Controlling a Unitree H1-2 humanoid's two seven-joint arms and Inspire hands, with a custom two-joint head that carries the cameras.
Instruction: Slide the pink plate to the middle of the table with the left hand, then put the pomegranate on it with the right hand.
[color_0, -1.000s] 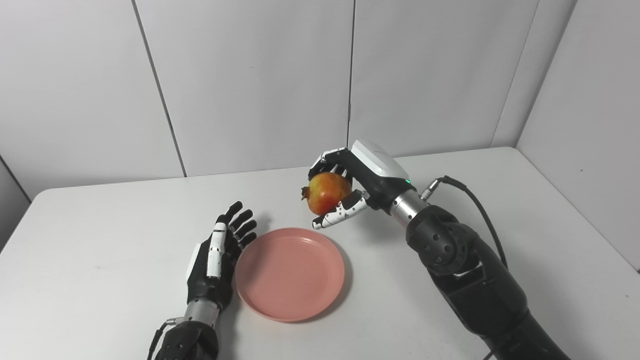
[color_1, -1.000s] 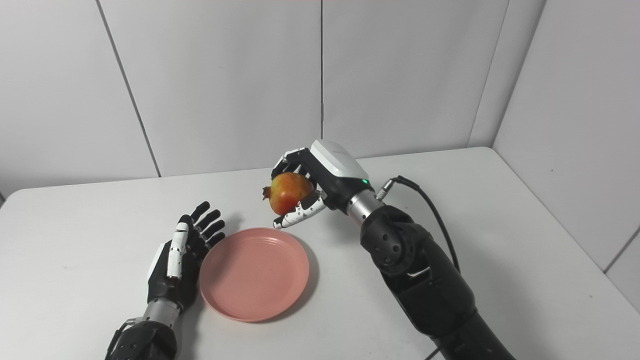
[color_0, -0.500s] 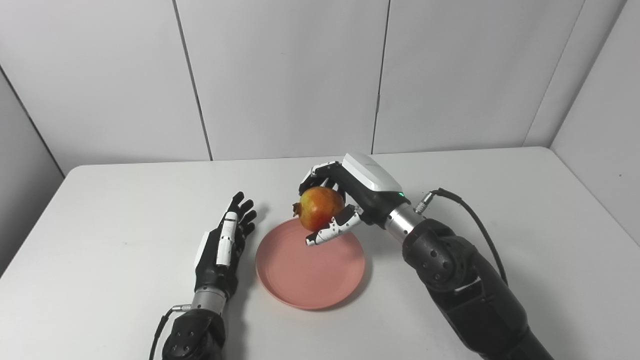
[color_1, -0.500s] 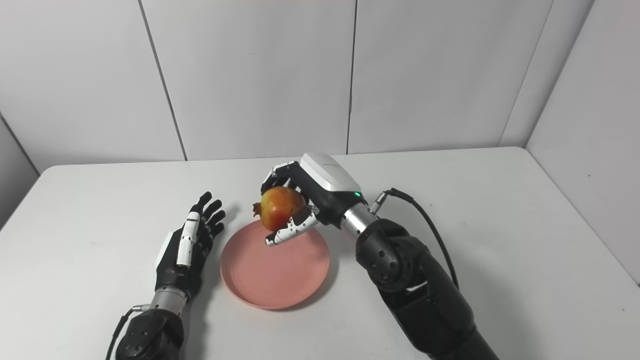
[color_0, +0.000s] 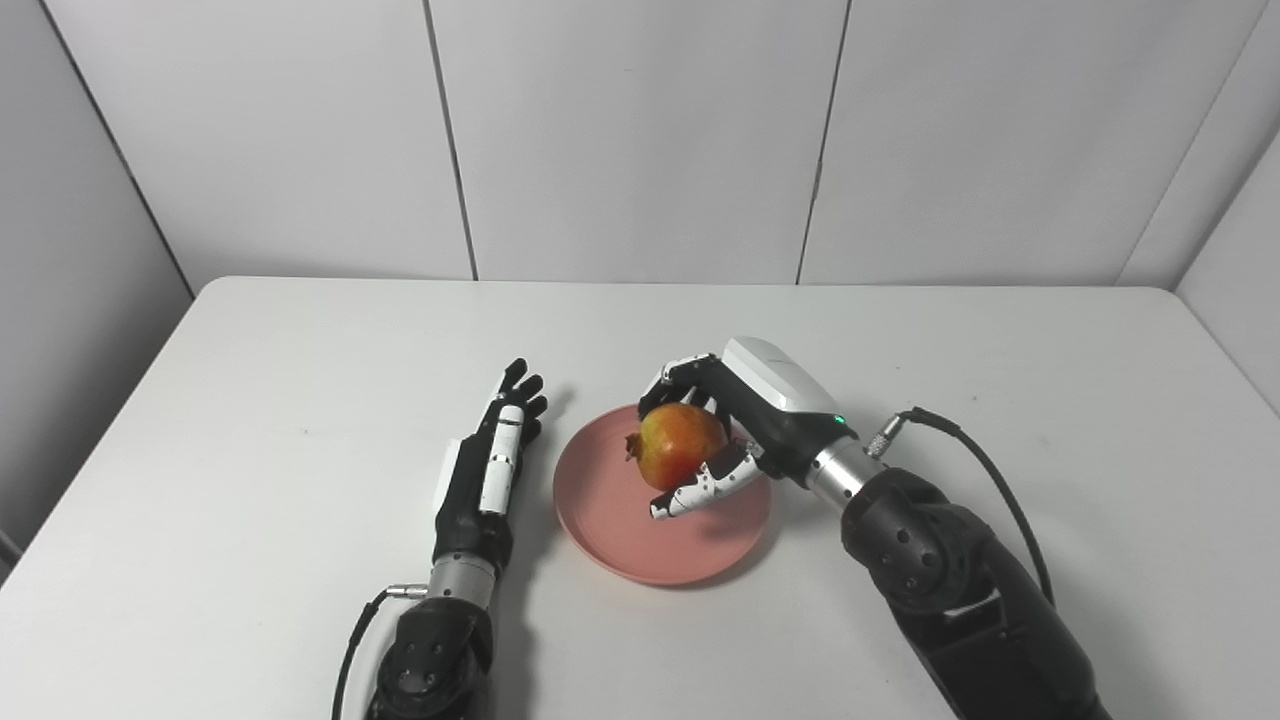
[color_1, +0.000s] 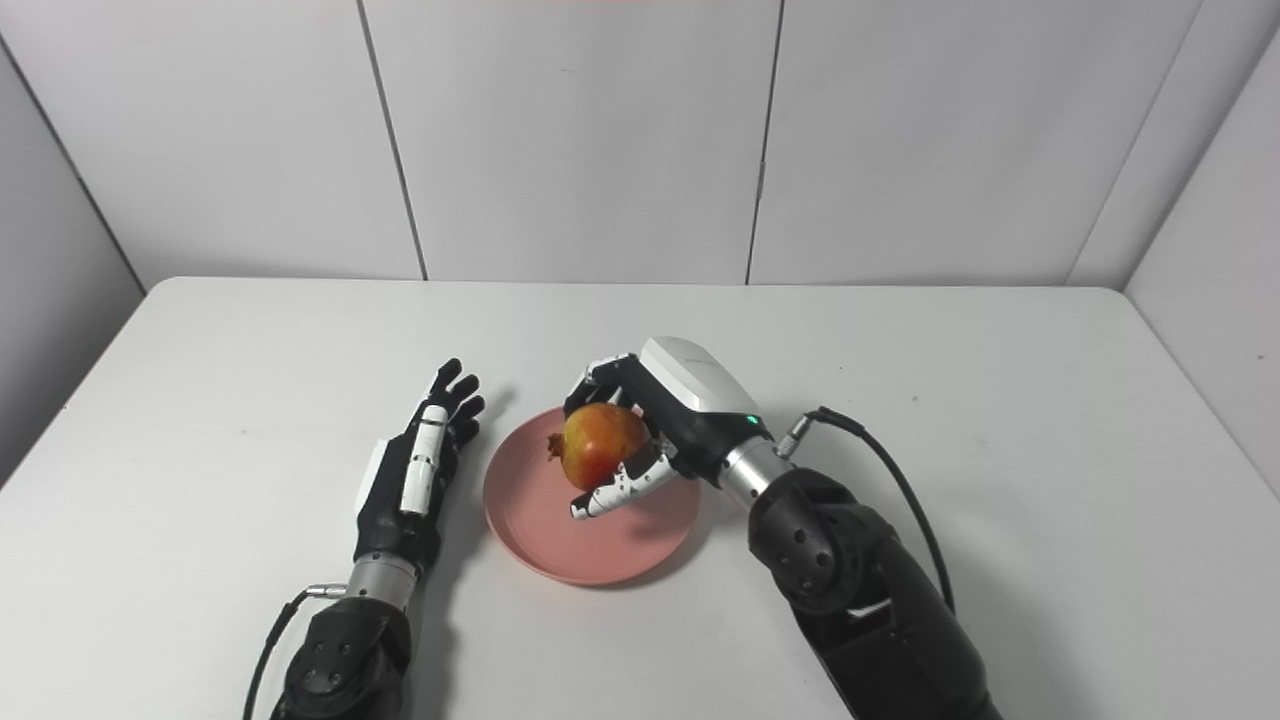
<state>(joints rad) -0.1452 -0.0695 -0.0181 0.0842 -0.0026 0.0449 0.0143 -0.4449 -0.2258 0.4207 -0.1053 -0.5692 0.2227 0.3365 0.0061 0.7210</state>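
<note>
The pink plate (color_0: 620, 535) lies near the middle of the white table. My right hand (color_0: 745, 425) is shut on the red-yellow pomegranate (color_0: 681, 444) and holds it just over the plate's far right part; whether the fruit touches the plate I cannot tell. In the right eye view the pomegranate (color_1: 603, 445) sits in the same hand (color_1: 672, 415) above the plate (color_1: 560, 540). My left hand (color_0: 487, 475) lies open and on its edge on the table just left of the plate, fingers pointing away, holding nothing.
The white table (color_0: 250, 400) is walled by grey panels at the back and both sides. A black cable (color_0: 985, 475) loops from my right wrist over the table on the right.
The camera has turned, shifting the whole picture. My right hand has carried the pomegranate from beyond the plate's far edge down over the plate. The left hand stays open beside the plate.
</note>
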